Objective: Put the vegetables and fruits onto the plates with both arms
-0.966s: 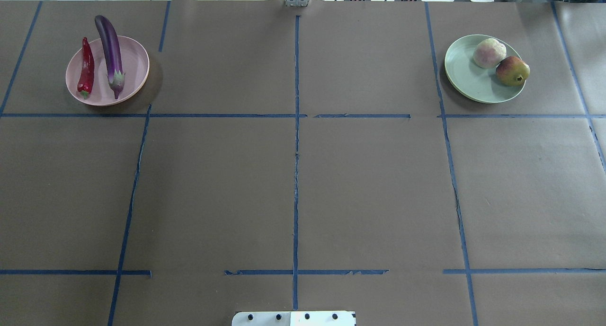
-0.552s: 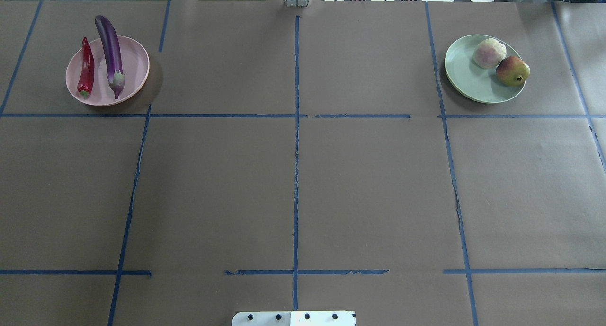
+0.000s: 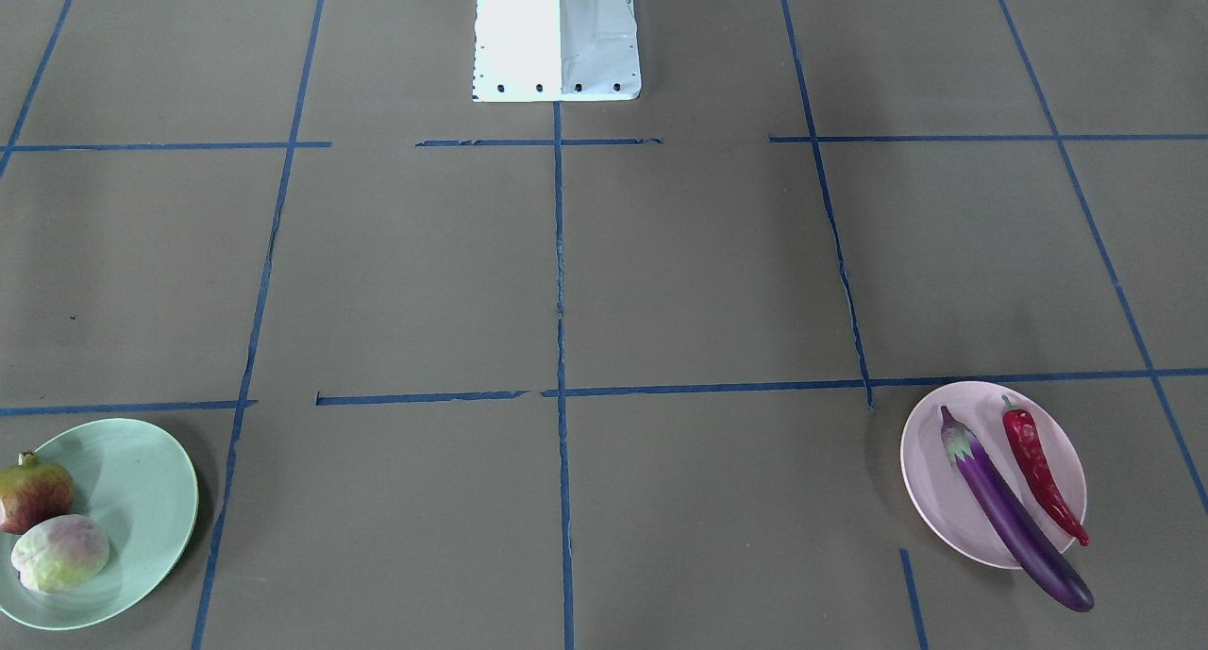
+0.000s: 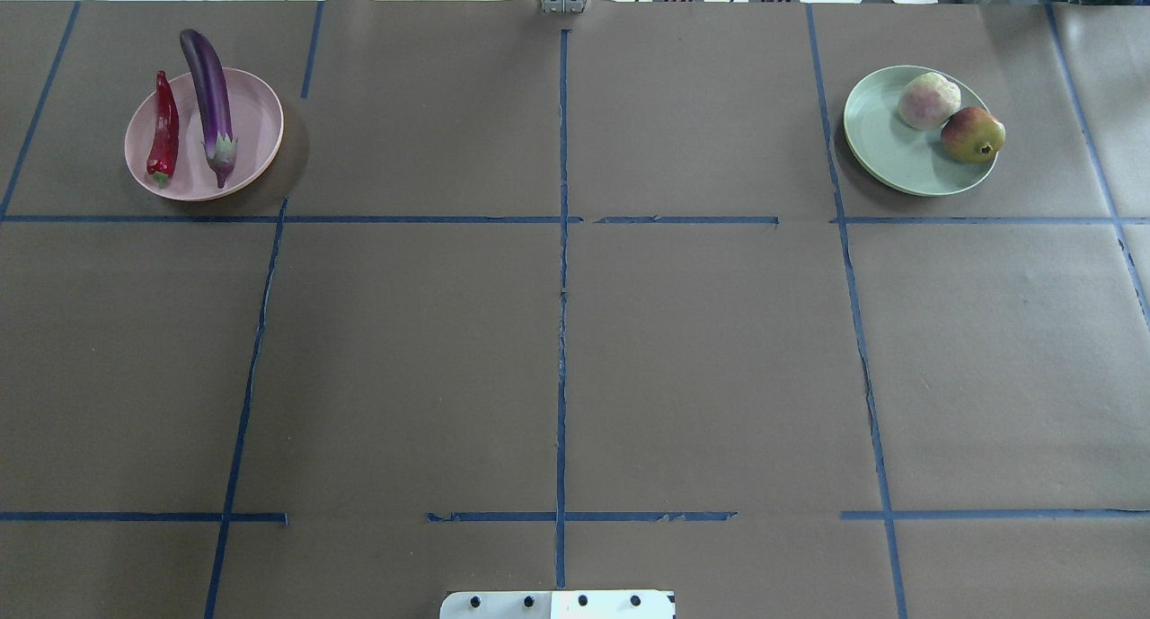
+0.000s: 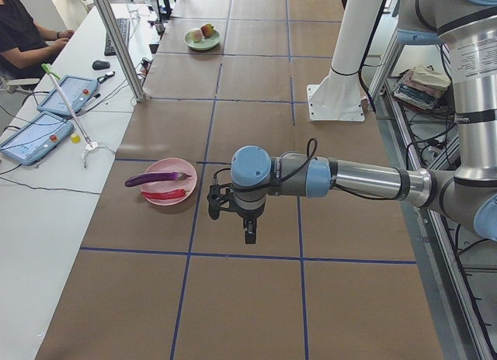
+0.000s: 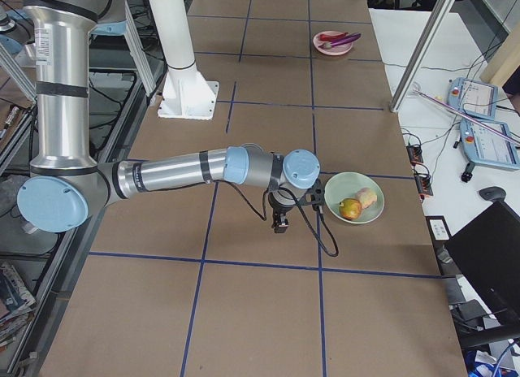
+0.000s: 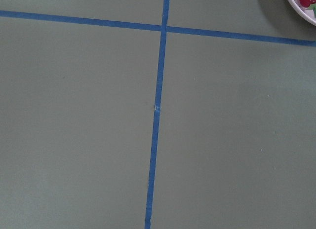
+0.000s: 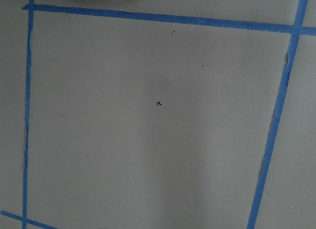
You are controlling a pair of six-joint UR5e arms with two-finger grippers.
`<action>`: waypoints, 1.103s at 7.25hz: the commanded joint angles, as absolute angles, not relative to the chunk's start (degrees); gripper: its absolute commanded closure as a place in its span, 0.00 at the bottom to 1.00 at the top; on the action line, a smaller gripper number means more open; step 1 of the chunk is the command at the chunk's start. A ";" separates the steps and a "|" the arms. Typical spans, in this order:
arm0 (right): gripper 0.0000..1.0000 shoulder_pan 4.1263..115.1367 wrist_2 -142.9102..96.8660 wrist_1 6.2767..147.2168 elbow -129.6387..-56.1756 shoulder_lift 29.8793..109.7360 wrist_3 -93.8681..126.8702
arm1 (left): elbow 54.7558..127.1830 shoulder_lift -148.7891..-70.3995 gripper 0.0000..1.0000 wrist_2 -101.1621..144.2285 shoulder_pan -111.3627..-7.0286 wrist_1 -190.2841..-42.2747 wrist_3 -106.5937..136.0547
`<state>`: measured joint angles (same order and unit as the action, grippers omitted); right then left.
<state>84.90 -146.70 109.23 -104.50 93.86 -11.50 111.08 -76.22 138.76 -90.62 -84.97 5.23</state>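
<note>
The pink plate (image 4: 256,116) sits at the far left corner of the counter (image 4: 701,349). On it lies the eggplant (image 4: 208,89), stem cap toward the robot and rounded end poking out past the far rim. The chili (image 4: 164,134) lies alongside it on the outer side, a thin gap between them. At the far right corner is the green plate (image 4: 876,134), which holds the pale lumpy fruit (image 4: 928,101) and the red-brown pomegranate (image 4: 972,135). The two sit close together toward the plate's outer edge. The left tool (image 5: 248,234) hangs pointing down over bare brown paper near the pink plate, holding nothing that shows. The right tool (image 6: 280,224) hangs likewise just beside the green plate. Both appear only in the side views, so I cannot tell how their jaws stand. Blue tape lines (image 4: 561,269) divide the paper into squares.
</note>
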 commanded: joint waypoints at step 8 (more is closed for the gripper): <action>0.00 84.46 -147.83 108.63 -106.51 90.78 -11.43 | 110.39 -75.85 0.00 140.18 -90.70 -84.99 5.19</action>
